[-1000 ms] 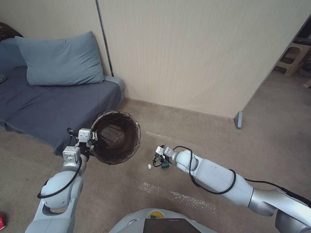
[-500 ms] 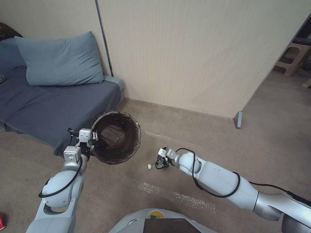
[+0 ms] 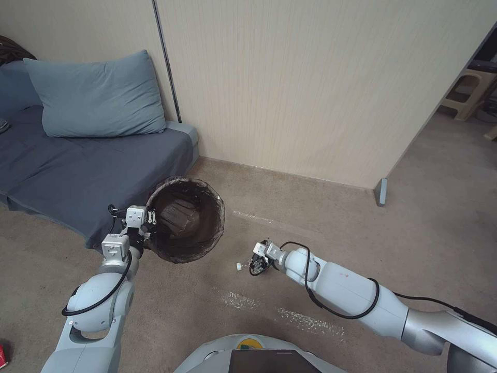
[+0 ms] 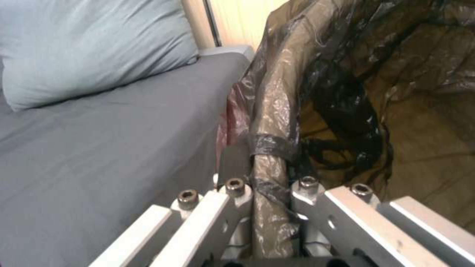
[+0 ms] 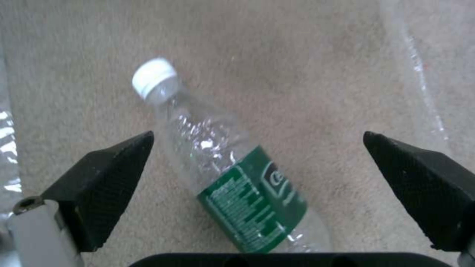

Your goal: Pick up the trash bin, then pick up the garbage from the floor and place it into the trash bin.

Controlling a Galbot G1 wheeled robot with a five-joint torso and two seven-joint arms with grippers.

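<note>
Change since the earlier frame: the right gripper (image 3: 254, 263) is sitting lower and nearer the carpet (image 3: 321, 217) than a second ago, its arm stretching flatter over the floor. The green label, showing beside the wrist then, is now mostly hiding under the gripper body. The left arm and the trash bin (image 3: 185, 218) are staying as they were.

Item 1, trash bin, count one: round, lined with a dark brown see-through bag (image 4: 346, 92) folding over the rim. It is hanging at 8 o'clock from the picture's centre in the head view, just beside the corner of the sofa (image 3: 77, 166).

Item 2, left gripper (image 3: 146, 226), count one: sitting at the bin's 9 o'clock edge. Its fingers (image 4: 237, 193) are pinching tight on the bag-covered rim, one outside the wall and one inside.

Item 3, garbage, count one piece: a clear bottle (image 5: 232, 174) with a white cap (image 5: 154, 79) and green label, lying on its side on the carpet, at 4 o'clock from the bin and well apart from it.

Item 4, right gripper, count one: hovering over the bottle, black fingertips (image 5: 104, 185) spreading wide to either side of it, touching nothing.

Item 5, pillow (image 3: 96, 96), count one: resting on the sofa at 10 o'clock.
</note>
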